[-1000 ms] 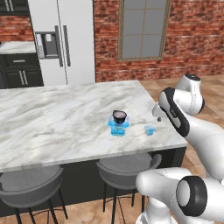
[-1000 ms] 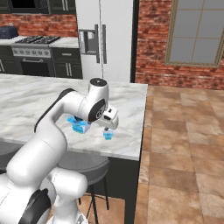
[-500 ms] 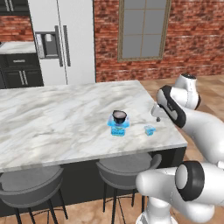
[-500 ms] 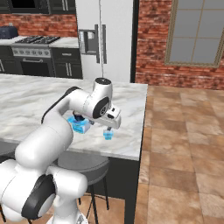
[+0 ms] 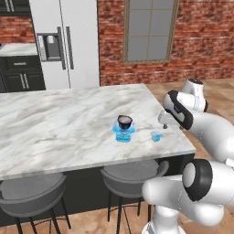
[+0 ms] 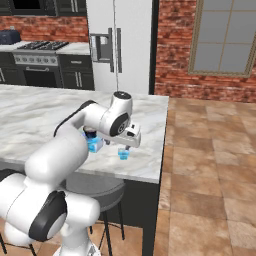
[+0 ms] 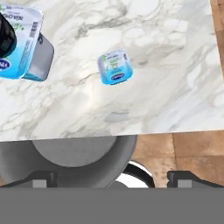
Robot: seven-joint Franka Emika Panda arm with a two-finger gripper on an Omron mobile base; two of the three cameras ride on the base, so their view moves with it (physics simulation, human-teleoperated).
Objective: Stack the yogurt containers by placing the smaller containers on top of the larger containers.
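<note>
Landmark: marble island counter, the biggest thing here, with a brick wall and a fridge behind it and a range off to the far side.

Two grey stools tucked under the counter's near edge; one of them sits directly below the counter edge in the hand view.

Arm reaches over the counter's corner nearest the wood floor. Gripper hangs above the counter surface near that corner, jaws spread wide, nothing between them. Both finger tips show far apart at the bottom of the hand view, bare.

Larger light-blue tub stands on the counter, set back from the near edge, toward the corner end. In the hand view it sits at the upper left, printed label visible.

Dark round cup sits on top of the larger tub, upright, pale top facing up. That stack is not done yet.

Tiny light-blue tub rests alone on the counter marble, beside the stack on the corner side, apart from it, closer to the counter's end edge. Hand view has it near centre, ahead of the open fingers, not touched. In the right base view it lies just below the gripper.
</note>
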